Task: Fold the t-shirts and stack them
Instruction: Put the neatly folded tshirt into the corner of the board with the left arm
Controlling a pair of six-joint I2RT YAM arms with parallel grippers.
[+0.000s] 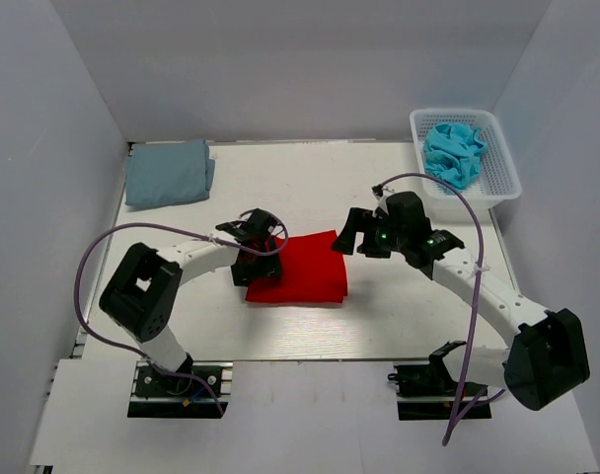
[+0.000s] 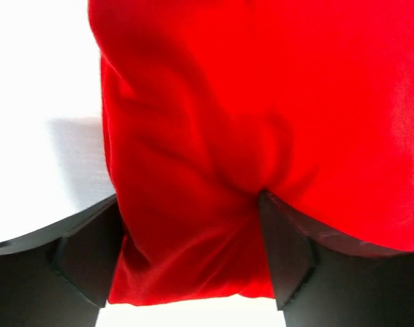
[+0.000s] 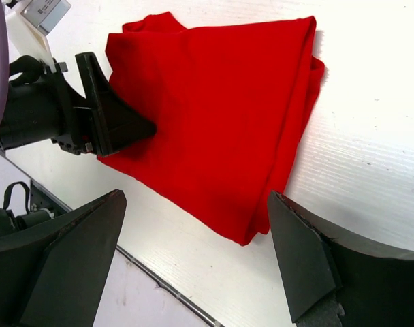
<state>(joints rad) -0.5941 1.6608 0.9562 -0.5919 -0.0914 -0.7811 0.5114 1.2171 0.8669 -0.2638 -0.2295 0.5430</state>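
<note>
Red t-shirt [image 1: 305,265] lies folded mid-table [image 1: 379,316]. We see the left gripper [image 2: 190,204] with jaws apart astride its bunched left edge, and the right gripper [image 3: 193,197] spread wide just beside its right edge. The grey-blue t-shirt [image 1: 167,170] lies folded at the far left, and the turquoise t-shirt [image 1: 455,153] is crumpled in the basket [image 1: 456,112].

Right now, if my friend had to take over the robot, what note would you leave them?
The left gripper: jaws straddle the left edge of the red t-shirt, cloth filling the gap; I can't tell whether they pinch it.
The right gripper: jaws open, empty, over the red t-shirt's right edge.
The red t-shirt lies folded in the middle of the table.
The grey-blue t-shirt lies folded in the far-left corner.
The turquoise t-shirt sits crumpled in the white basket, far right.
Done: two folded. Left: probably stack red on grey-blue, then fold and stack turquoise.
</note>
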